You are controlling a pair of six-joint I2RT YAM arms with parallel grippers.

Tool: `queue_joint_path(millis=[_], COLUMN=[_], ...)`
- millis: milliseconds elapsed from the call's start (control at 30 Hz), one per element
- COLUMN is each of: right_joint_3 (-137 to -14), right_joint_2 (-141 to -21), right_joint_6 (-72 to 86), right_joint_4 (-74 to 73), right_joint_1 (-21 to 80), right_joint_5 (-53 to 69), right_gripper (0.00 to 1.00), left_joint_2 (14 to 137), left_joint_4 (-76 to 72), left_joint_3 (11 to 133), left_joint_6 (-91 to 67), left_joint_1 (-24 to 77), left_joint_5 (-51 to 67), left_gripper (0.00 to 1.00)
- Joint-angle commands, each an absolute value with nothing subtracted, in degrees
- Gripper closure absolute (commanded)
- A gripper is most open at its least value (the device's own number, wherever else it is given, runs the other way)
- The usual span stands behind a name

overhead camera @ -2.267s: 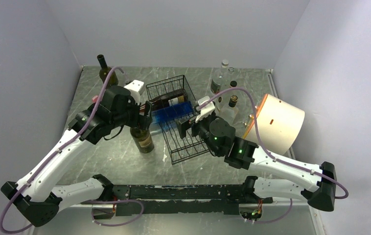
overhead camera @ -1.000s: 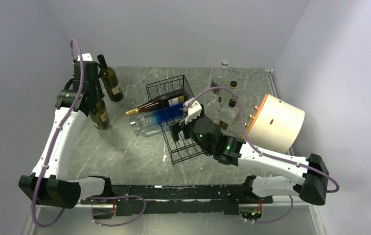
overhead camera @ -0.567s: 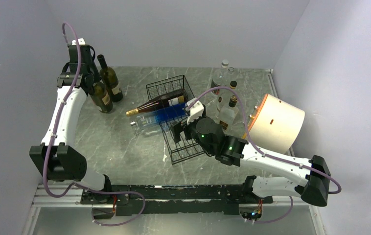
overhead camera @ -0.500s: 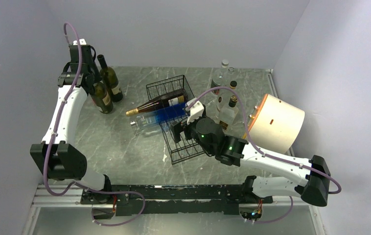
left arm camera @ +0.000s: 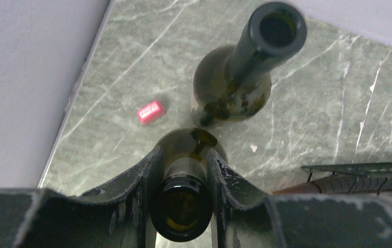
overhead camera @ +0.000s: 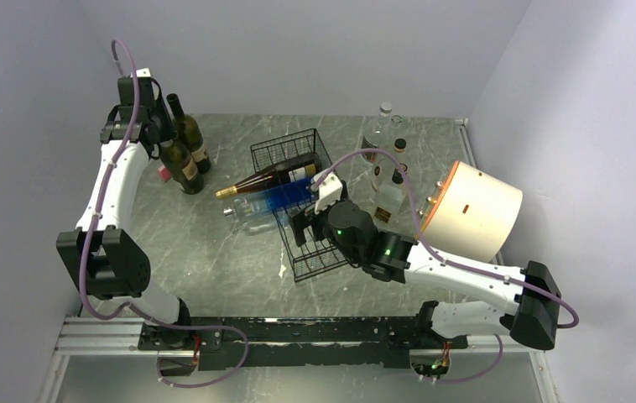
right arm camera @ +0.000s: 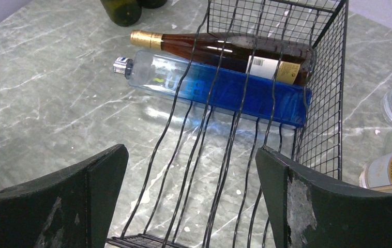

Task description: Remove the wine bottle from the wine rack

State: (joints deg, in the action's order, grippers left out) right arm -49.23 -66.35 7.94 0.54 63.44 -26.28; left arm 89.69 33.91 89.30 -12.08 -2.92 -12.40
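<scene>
A dark green wine bottle (overhead camera: 184,168) stands upright at the far left, outside the wine rack (overhead camera: 325,252). My left gripper (overhead camera: 159,134) is shut on its neck from above; in the left wrist view the gripper (left arm camera: 183,155) clamps the neck just below the bottle's open mouth (left arm camera: 181,209). The black wire wine rack (right arm camera: 266,155) holds a brown bottle (right arm camera: 225,49) with a gold cap and a clear blue bottle (right arm camera: 225,88), both poking out to the left. My right gripper (right arm camera: 191,165) hangs open over the rack's near cradles, holding nothing.
A second dark green bottle (left arm camera: 245,67) stands right beside the held one, with a small red piece (left arm camera: 151,112) on the table by the left wall. Several bottles (overhead camera: 386,159) cluster at the back right, next to a white cylinder (overhead camera: 470,210).
My left arm carried the green bottle from beside the rack out to the far left, next to the other green bottle. The right gripper stayed open at the rack.
</scene>
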Motion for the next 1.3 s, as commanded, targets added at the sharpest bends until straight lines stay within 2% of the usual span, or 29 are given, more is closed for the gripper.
queue_joint_path(millis=[0,100,300,400,533,767,933,1267], right_joint_3=[-51.36,-51.49,-51.45,-52.33,-54.21,-57.04,-62.1,-77.66], right_joint_2=[-67.29,-67.66,-67.78,-68.27,-69.17,-72.33,-77.47,-95.88], right_joint_6=[8.87,9.17,10.19,10.32,10.45,11.36,11.08,-2.73], right_joint_4=[1.89,1.59,0.99,0.18,-1.43,-4.42,-7.93,-12.94], right_joint_1=[63.18,63.15,63.14,63.15,63.11,63.14,63.63,66.74], right_joint_5=[-25.36,-25.29,-24.79,-25.01,-24.47,-22.81,-20.94,-23.1], right_gripper=[0.0,0.0,0.0,0.0,0.0,0.0,0.0,0.0], left_joint_2=[89.88,89.46,88.56,87.34,85.95,80.84,74.1,68.39], left_joint_4=[28.87,28.52,28.11,27.44,27.09,26.28,23.64,20.57], left_joint_3=[89.88,88.55,87.27,86.35,85.46,83.68,81.56,79.07], left_joint_6=[-9.97,-9.52,-9.03,-8.82,-8.7,-9.2,-10.2,-11.74], left_joint_1=[-3.86,-3.87,-3.96,-3.96,-3.96,-3.96,-3.96,-3.95], left_joint_5=[-7.39,-6.27,-5.58,-4.84,-4.42,-2.36,-0.01,2.4], left_gripper=[0.92,0.87,0.67,0.45,0.29,0.15,0.09,0.07])
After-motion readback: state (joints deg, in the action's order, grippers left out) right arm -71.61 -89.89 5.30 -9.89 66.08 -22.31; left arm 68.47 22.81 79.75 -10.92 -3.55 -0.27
